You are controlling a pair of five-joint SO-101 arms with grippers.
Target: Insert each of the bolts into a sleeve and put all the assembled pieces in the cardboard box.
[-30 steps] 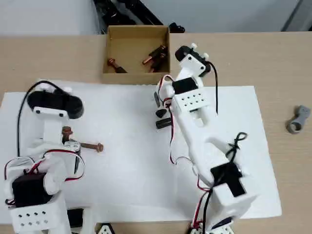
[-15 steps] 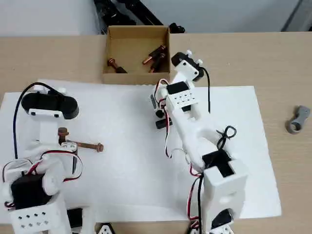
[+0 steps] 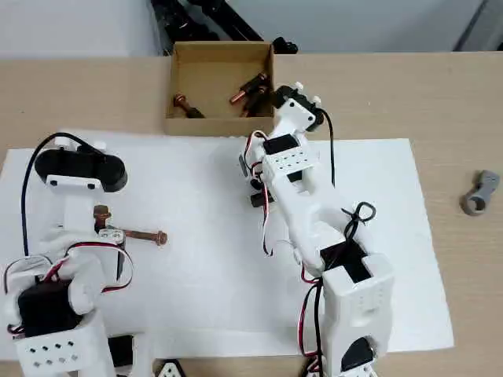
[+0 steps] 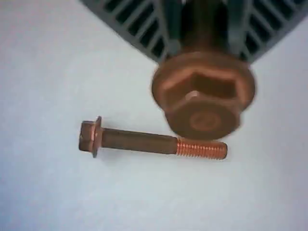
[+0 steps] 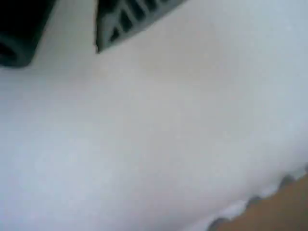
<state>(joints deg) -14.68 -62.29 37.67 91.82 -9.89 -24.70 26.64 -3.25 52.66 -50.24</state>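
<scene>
Copper bolt (image 4: 203, 96) clamped in my left claw (image 4: 201, 33), head toward wrist camera, above white sheet (image 3: 196, 259). Second bolt (image 4: 151, 143) lies flat on sheet just beside. My right claw (image 3: 256, 187) sits low near cardboard box (image 3: 222, 52); can't tell its grip. Assembled pieces (image 3: 250, 88) inside box.

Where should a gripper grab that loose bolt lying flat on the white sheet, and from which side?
Best guess: the plain dark shank of the loose bolt, between its flanged head and the threaded end, coming straight down from above with fingers either side. It lies flat on the white sheet, so only the top is free. The left gripper close by holds another bolt.
</scene>
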